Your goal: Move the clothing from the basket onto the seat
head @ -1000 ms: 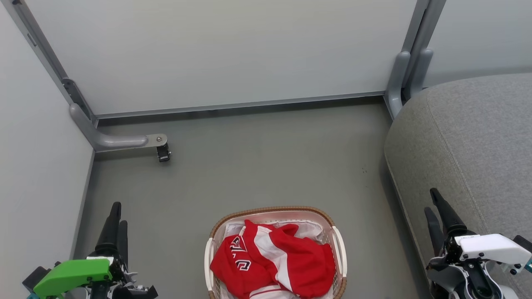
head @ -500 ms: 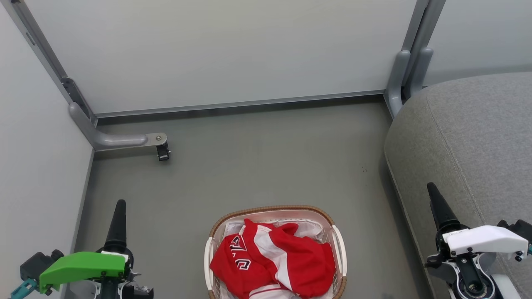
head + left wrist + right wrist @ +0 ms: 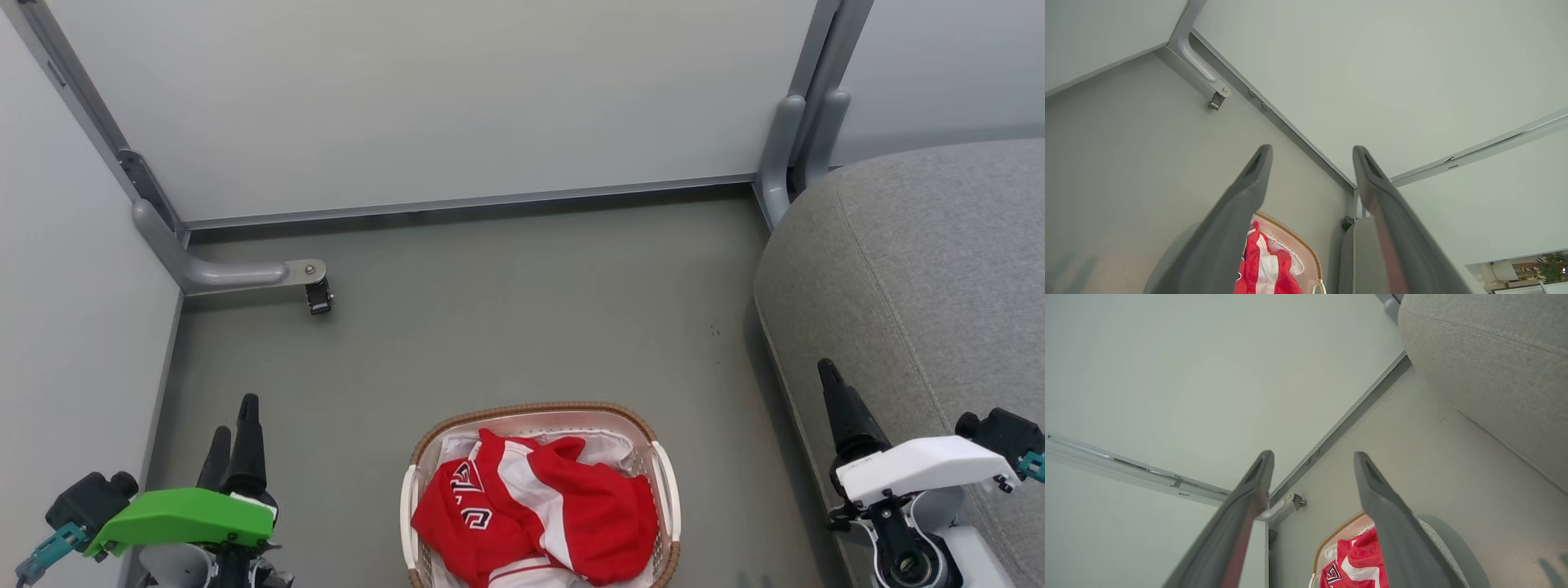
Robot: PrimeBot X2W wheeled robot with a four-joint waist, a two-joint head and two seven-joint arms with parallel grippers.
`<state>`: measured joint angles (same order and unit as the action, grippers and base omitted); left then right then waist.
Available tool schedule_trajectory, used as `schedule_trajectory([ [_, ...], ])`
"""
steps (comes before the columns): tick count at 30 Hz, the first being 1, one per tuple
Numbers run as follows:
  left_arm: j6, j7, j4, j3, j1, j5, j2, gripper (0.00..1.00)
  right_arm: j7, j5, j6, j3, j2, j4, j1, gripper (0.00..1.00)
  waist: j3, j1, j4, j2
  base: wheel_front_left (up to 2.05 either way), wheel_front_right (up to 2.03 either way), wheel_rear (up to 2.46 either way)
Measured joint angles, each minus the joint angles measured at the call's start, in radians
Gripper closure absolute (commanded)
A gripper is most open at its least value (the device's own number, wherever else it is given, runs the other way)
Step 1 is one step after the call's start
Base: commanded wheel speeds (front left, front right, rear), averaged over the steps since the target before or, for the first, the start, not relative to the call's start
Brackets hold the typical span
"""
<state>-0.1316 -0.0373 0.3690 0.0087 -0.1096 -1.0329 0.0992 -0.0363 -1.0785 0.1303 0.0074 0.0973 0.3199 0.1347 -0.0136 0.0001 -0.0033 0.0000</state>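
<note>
The clothing (image 3: pixel 539 514), red with white trim and black-and-white lettering, lies bunched in the basket (image 3: pixel 531 408) on the floor at the bottom centre of the head view. The grey seat (image 3: pixel 922 269) rises at the right. My left gripper (image 3: pixel 233 429) hangs open left of the basket, holding nothing. My right gripper (image 3: pixel 829 376) hovers open by the seat's front edge, right of the basket. In the left wrist view the open gripper (image 3: pixel 1312 151) frames the clothing (image 3: pixel 1265 265), basket (image 3: pixel 1290 232) and seat (image 3: pixel 1359 257). In the right wrist view the open gripper (image 3: pixel 1314 457) frames the clothing (image 3: pixel 1359 559) and basket, not the seat.
Pale partition panels close off the back and the left side. A grey metal foot with a small caster (image 3: pixel 318 298) juts onto the floor at the back left. A grey post (image 3: pixel 784 163) stands between the back panel and the seat. Bare grey floor (image 3: pixel 522 318) lies beyond the basket.
My left gripper's fingers, together a second ago, now stand apart. Both wrists have rolled. The right gripper has drifted a little to the left. Basket and clothing are unmoved.
</note>
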Motion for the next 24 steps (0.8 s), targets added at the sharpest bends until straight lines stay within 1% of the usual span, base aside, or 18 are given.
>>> schedule_trajectory([
  [4,0.000,-0.014,0.017,-0.008,-0.006,0.065,0.007,0.00,-0.014,0.070,0.000,0.014,0.008,0.011,0.004,0.00,-0.001,0.0000,0.000,0.0000,0.00,0.00,0.00],
  [5,0.000,-0.021,0.024,-0.010,-0.007,0.105,0.009,0.00,-0.022,0.103,0.000,0.021,0.009,0.017,0.006,0.00,-0.002,0.0000,0.000,0.0000,0.00,0.00,0.00],
  [9,0.000,-0.035,0.034,-0.014,-0.009,0.167,0.010,0.00,-0.035,0.164,0.000,0.036,0.011,0.031,0.015,0.00,-0.004,0.0000,0.000,0.0000,0.00,0.00,0.00],
  [24,0.000,-0.079,0.057,-0.008,-0.009,0.348,0.009,0.00,-0.080,0.357,0.000,0.055,0.014,0.045,0.020,0.00,-0.006,0.0000,0.001,0.0000,0.00,0.00,0.00],
])
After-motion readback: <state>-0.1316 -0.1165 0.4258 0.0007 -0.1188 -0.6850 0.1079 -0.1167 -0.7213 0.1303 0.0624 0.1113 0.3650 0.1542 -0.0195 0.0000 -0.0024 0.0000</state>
